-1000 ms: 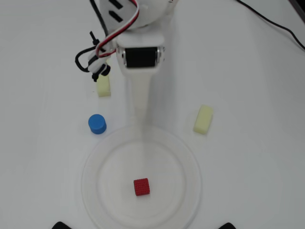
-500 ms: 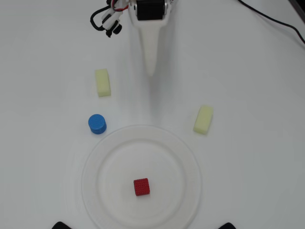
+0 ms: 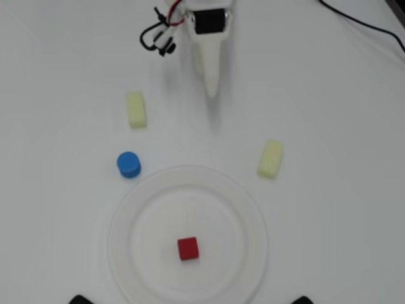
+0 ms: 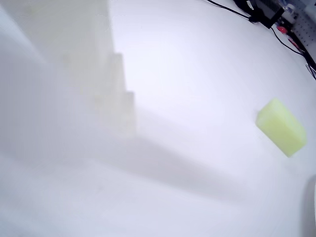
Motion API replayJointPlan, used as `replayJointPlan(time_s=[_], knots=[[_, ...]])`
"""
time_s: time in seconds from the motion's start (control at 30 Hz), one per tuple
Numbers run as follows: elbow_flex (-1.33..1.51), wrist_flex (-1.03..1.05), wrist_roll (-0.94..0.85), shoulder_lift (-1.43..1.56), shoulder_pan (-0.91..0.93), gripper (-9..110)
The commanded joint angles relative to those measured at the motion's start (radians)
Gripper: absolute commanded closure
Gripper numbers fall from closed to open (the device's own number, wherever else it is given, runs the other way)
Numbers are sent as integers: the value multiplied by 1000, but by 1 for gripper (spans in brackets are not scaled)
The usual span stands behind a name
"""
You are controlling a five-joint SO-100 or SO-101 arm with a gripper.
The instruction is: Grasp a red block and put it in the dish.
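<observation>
No writing is showing anywhere. The hand is hanging over bare bench, its grip impossible to tell, its finger blurred in the wrist view. Well beyond it, the red block is lying inside the dish.

A robotics test bench, probably in a lab or hobby workshop: a plain white tabletop, a black cable trailing across its far corner, bundled red, white and black wires on the arm, and toy-like foam blocks laid out as props.
</observation>
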Motion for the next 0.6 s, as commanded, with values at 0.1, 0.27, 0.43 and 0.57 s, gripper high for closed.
replayJointPlan(time_s=[0.1,0.27,0.43,0.57], knots=[[152,-44,-14,140,-14,68],[275,-44,-26,298,-18,71],[379,11,-32,485,-48,75],[423,81,-21,623,-60,77]])
